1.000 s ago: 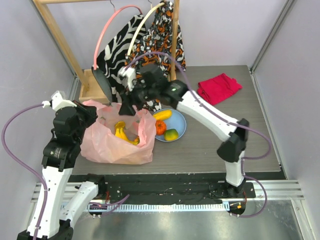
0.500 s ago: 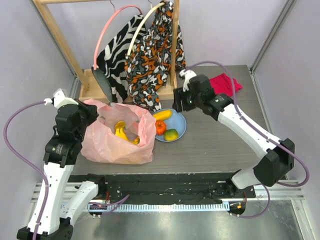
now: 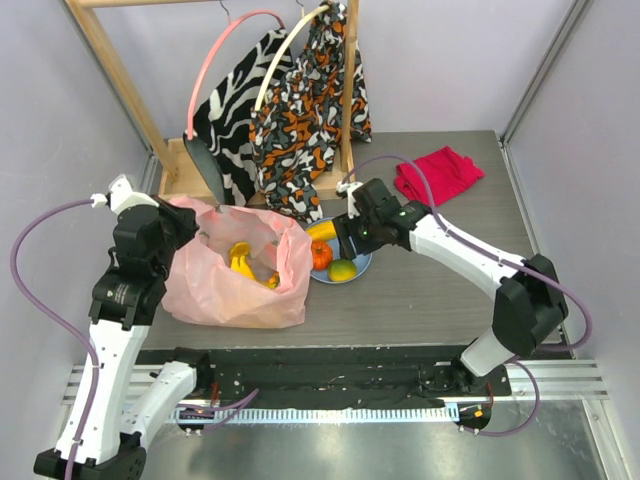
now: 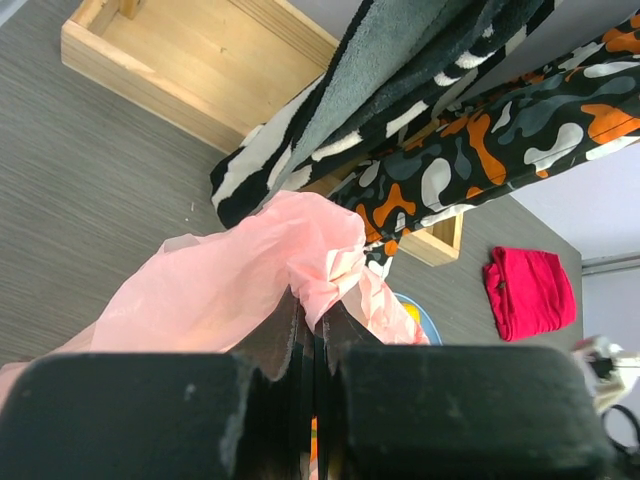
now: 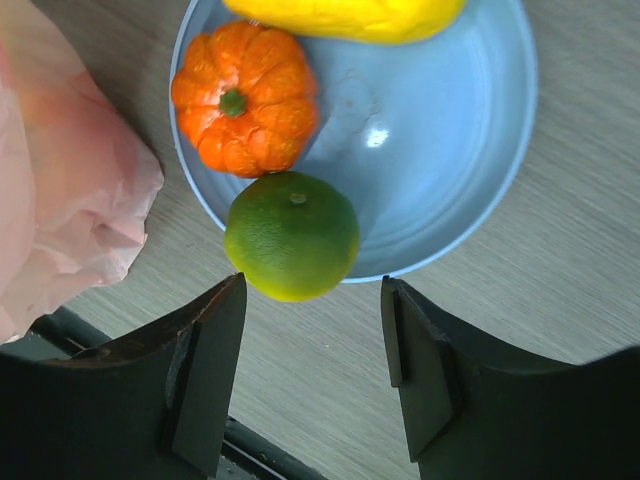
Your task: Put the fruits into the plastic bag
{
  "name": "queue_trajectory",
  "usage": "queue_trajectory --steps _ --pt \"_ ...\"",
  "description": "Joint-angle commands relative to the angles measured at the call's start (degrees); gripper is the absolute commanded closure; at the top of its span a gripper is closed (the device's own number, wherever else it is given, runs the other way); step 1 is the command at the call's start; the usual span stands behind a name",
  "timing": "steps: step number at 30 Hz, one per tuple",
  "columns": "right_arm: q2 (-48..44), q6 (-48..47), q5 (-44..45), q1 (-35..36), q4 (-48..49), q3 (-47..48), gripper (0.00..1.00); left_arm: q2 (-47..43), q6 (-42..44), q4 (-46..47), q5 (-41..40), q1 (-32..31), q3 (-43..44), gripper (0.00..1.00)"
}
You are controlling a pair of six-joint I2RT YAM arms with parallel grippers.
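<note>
Beneath the partly open right end effector (image 5: 312,300) lies a round green-yellow fruit (image 5: 292,236); the left end effector (image 4: 313,330) pinches the thin pale-pink plastic bag (image 4: 220,300).

Pale lilac walls (image 3: 450,50) enclose an evenly lit, dark grey wood-grain tabletop (image 3: 430,290), with a light wooden rack (image 3: 110,60) hung with patterned garments (image 3: 310,110) at the far left and a red cloth (image 3: 437,174) at the far right.

The overhead camera, above and behind the near edge, takes in the whole table (image 3: 430,290). The right wrist camera looks straight down, close over the blue plate (image 5: 470,150). The left wrist camera, tight against the plastic bag (image 4: 250,290), faces the far right corner and shares the red cloth (image 4: 530,290) with the overhead view.
</note>
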Motion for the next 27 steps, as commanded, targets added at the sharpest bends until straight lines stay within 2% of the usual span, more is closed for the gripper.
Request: queue_trajectory --steps 1,9,18,27 --pt "2.36 -0.03 0.29 2.73 2.16 1.55 0.36 -1.18 0.57 1.07 -0.54 0.33 0.65 1.00" --pt "4.65 1.03 6.80 4.67 1.10 2.25 0.35 -1.19 0.57 0.98 -0.28 0.33 0.65 1.00" --pt "6.76 0.76 5.39 6.86 0.57 2.69 0.34 -1.01 0.58 0.81 -0.28 0.33 0.39 1.00" --pt "7.90 0.94 3.19 6.86 1.28 2.07 0.28 -2.32 0.58 0.37 -0.54 0.33 0.21 1.00"
